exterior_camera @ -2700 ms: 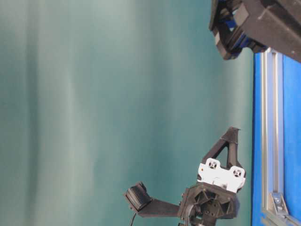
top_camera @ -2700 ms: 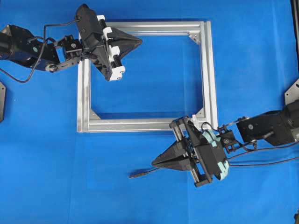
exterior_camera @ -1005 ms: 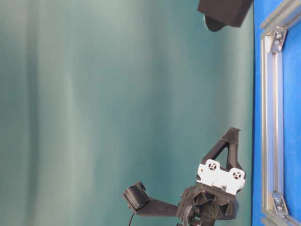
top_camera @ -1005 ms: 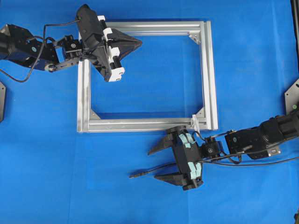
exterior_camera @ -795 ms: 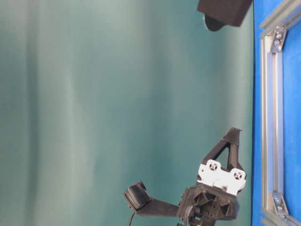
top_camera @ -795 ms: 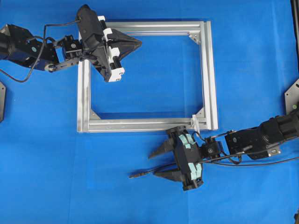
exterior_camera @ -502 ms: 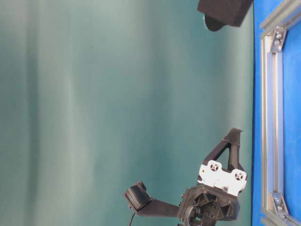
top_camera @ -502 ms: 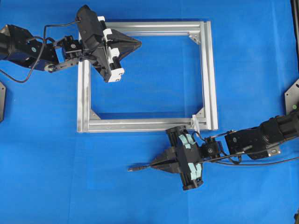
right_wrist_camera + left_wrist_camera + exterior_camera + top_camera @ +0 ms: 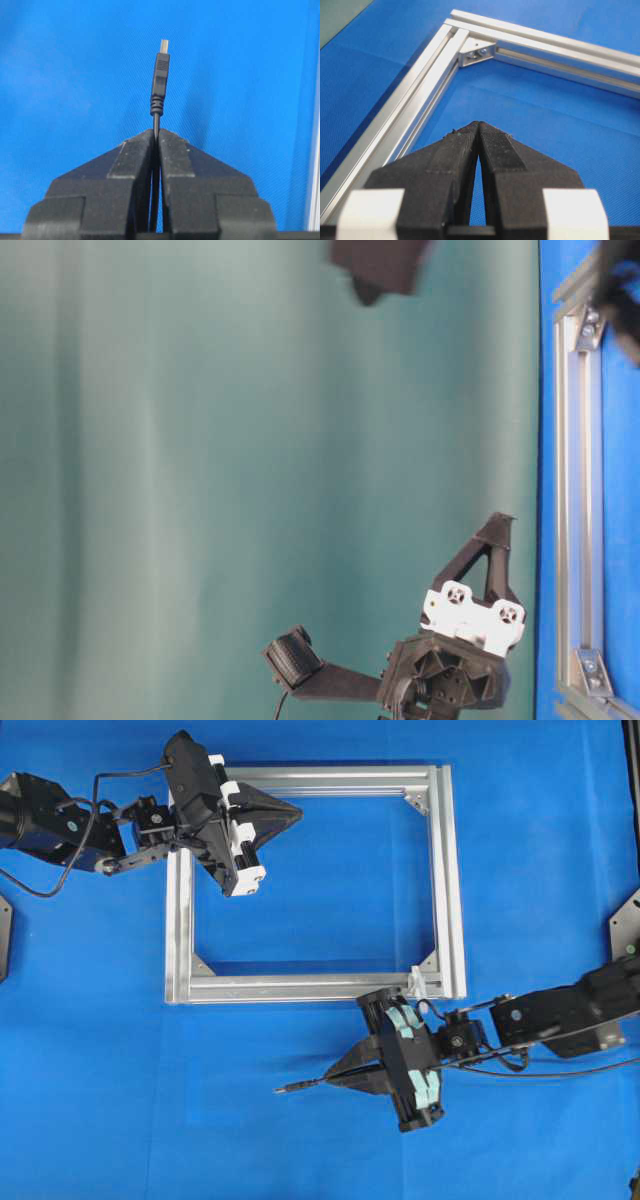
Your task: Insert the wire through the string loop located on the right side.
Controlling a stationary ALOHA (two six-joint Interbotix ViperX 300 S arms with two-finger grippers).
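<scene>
The wire (image 9: 300,1084) is a thin black cable whose small plug (image 9: 160,75) sticks out past my right gripper (image 9: 332,1077). That gripper is shut on the wire, as the right wrist view (image 9: 156,131) shows, and the plug points left over the blue mat. The string loop (image 9: 418,982) is a tiny white tab at the near right corner of the silver frame (image 9: 448,870), just behind the right gripper's body. My left gripper (image 9: 299,810) is shut on nothing (image 9: 478,123) and hovers inside the frame's far left corner (image 9: 497,519).
A triangular corner bracket (image 9: 477,52) lies ahead of the left gripper. The right arm's thicker black cables (image 9: 560,1068) trail off to the right. Blue mat (image 9: 120,1100) lies open in front of the frame and to its left.
The right gripper went from open around the wire to shut on it. It has since risen a little and turned, carrying the plug. The left arm has not moved.
</scene>
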